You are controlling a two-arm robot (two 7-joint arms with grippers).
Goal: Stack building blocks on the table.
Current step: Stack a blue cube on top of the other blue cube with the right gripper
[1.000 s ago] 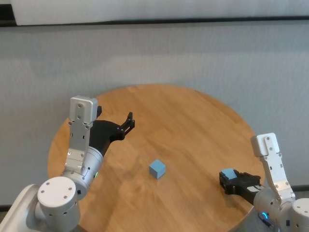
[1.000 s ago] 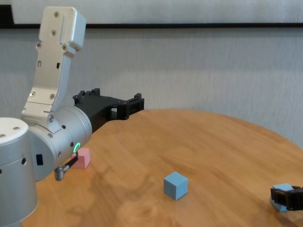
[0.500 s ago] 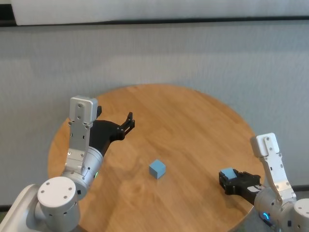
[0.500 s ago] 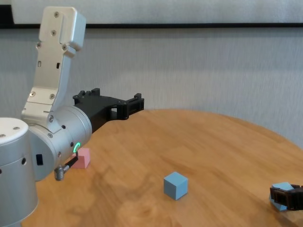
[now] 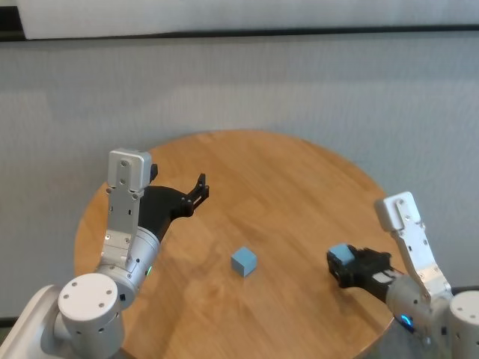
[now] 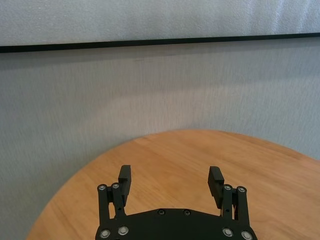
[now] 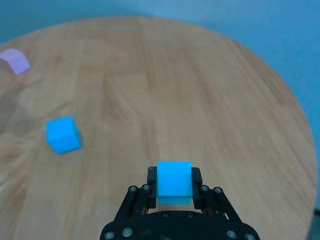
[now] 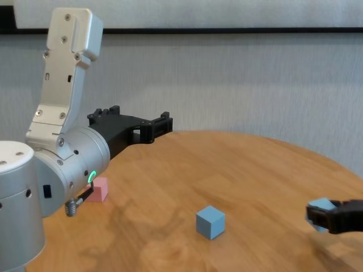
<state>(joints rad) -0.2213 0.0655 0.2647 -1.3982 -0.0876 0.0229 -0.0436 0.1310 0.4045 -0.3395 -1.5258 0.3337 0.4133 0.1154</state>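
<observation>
My right gripper (image 5: 341, 263) is shut on a light blue block (image 7: 174, 180), held just above the round wooden table (image 5: 299, 194) at its right front; the same block (image 8: 320, 206) shows at the right edge of the chest view. A second light blue block (image 5: 244, 261) sits alone near the table's middle front, also seen in the chest view (image 8: 210, 221) and the right wrist view (image 7: 62, 134). A pink block (image 8: 100, 189) rests at the left, close under my left arm, and appears far off in the right wrist view (image 7: 15, 60). My left gripper (image 6: 170, 180) hovers open and empty over the left side.
A grey wall with a dark strip (image 5: 299, 32) stands behind the table. The table's rim (image 7: 295, 115) curves close to my right gripper. Bare wood (image 5: 284, 172) spreads across the table's far half.
My right gripper has lifted and moved left toward the table's middle with the light blue block in it. The left arm has not moved.
</observation>
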